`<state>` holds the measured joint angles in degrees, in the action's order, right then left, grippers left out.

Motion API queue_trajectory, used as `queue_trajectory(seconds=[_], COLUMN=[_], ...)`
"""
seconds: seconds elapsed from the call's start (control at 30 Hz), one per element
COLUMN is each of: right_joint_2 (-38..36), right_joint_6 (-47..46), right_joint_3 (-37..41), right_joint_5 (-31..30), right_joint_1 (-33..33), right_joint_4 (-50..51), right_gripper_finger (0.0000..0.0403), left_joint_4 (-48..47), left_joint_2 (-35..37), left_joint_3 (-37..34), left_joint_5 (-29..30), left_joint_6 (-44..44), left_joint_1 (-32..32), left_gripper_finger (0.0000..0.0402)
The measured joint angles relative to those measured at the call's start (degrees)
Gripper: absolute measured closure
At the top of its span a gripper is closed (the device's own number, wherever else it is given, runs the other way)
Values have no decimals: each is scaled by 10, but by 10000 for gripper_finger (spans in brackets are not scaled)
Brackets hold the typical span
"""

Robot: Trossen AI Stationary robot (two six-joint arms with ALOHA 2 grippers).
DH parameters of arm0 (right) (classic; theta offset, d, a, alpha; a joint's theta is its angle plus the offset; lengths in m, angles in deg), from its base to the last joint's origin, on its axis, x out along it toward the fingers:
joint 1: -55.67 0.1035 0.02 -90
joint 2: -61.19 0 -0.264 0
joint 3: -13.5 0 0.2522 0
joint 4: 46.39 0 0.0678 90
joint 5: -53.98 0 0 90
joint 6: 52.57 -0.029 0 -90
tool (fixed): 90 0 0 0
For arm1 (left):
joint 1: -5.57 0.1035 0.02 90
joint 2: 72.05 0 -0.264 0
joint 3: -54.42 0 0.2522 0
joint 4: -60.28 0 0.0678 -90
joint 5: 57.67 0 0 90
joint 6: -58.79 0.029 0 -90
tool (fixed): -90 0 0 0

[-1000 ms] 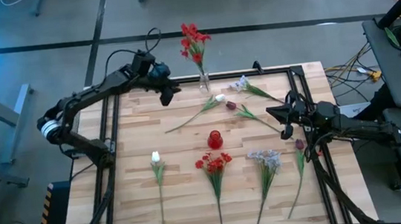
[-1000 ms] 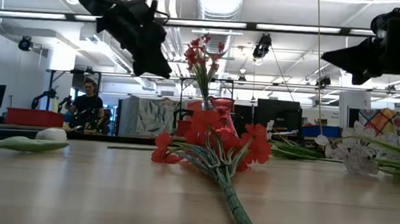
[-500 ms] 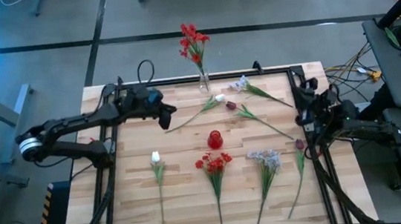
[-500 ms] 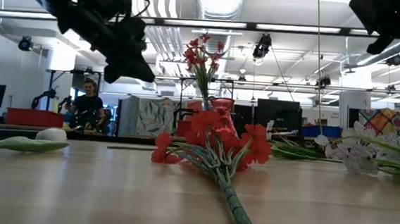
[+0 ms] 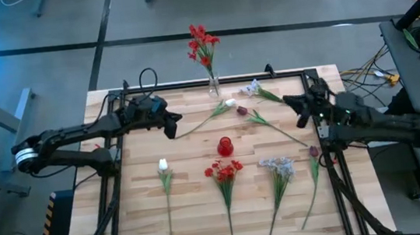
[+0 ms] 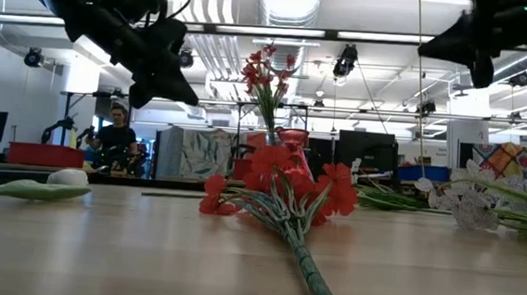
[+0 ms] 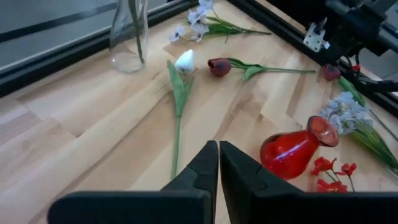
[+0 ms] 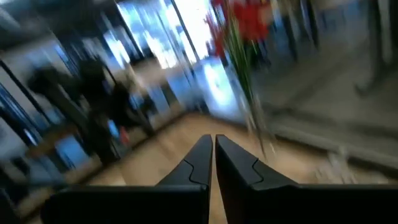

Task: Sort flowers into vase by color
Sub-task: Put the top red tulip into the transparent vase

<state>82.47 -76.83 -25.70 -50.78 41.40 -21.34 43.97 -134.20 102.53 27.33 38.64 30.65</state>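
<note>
Red flowers [image 5: 202, 44] stand with their stems in a clear glass vase [image 5: 213, 86] at the table's far edge. A red vase [image 5: 225, 145] stands mid-table. Lying flat on the table are a white tulip [image 5: 230, 103], a maroon bud [image 5: 242, 111], a pale blue cluster [image 5: 252, 89], a second white tulip [image 5: 163, 165], a red cluster [image 5: 225, 168], a second pale cluster [image 5: 277, 165] and a second maroon bud [image 5: 314, 152]. My left gripper [image 5: 172, 125] is shut and empty, above the table left of the white tulip's stem. My right gripper [image 5: 290, 101] is shut and empty, above the table's right part.
A black frame rail [image 5: 119, 143] runs along the table's left side and another [image 5: 328, 160] along its right. In the low view a person [image 6: 115, 137] sits in the room far behind the table. Bare wood lies at the near left [image 5: 127, 220].
My left gripper has come from beside the clear vase toward the table's near edge and lower, then held still. My right gripper has drawn back toward the right edge, then swung toward the far left, and now points across the table at the clear vase. No flower has moved.
</note>
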Motion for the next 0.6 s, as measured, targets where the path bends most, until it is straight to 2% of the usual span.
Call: queue_trajectory(seconds=[0.1,0.37,0.6], right_joint_2=[83,236,305], right_joint_6=[7,18,28], right_joint_3=[-76,-229,-284], right_joint_5=[19,160,178], right_joint_1=[0,0,-9], right_joint_4=[96,315,431], right_gripper_finger=[390,390,390], left_joint_4=[0,1,0], left_joint_2=[-6,-5,-5], left_joint_3=[1,5,5], left_joint_5=[-7,-20,-28], left_joint_6=[-1,-1,-13], left_joint_1=[0,0,0], left_gripper_finger=[401,401,402])
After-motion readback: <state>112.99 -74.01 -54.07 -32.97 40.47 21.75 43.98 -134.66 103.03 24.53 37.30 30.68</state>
